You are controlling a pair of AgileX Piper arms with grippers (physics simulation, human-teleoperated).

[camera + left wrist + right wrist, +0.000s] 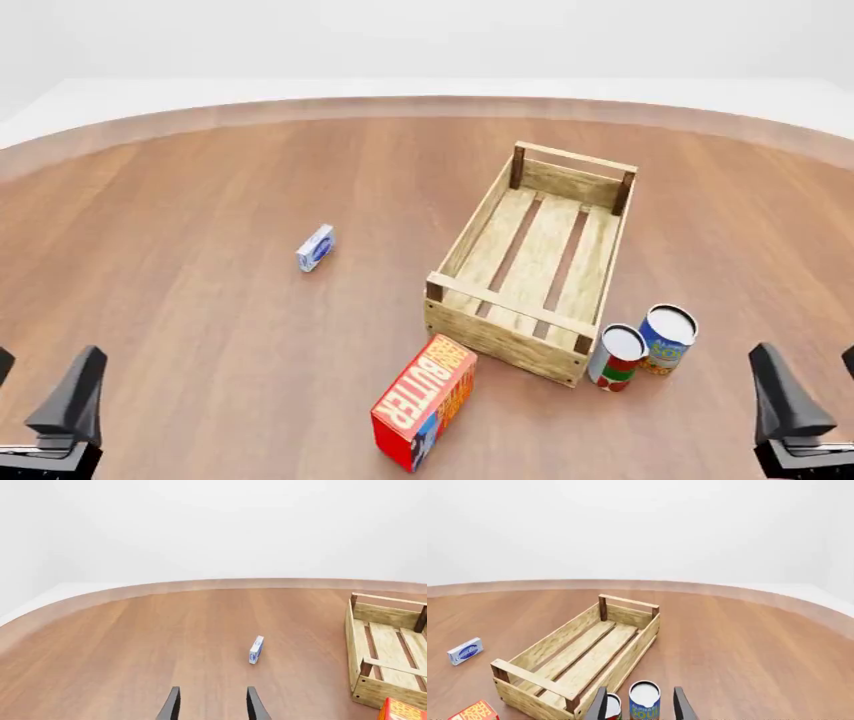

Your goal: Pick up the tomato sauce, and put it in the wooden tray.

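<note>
From the front view I read the table (200,300) as a clock face centred on the wooden tray (470,235). The tray lies slightly right of table centre, long axis running from about 7 o'clock to 1 o'clock, raised end rail at the far end. Its interior holds nothing.

The tomato sauce (615,357) stands upright on the table at roughly 5 o'clock from the tray, just beside the tray's near right corner and outside it. The blue and yellow can (666,339) stands upright immediately to its right; I cannot tell whether the two cans touch.

A red and orange butter box (424,402) lies at about 7 o'clock from the tray, close to its near end wall. A small blue and white box (315,247) rests well apart at 9 o'clock.

The left gripper (212,706) sits at the near left edge, fingers spread, gripping nothing. The right gripper (639,706) sits at the near right edge, fingers also spread and holding nothing; in the right wrist view both cans appear between its fingertips, farther along the table.
</note>
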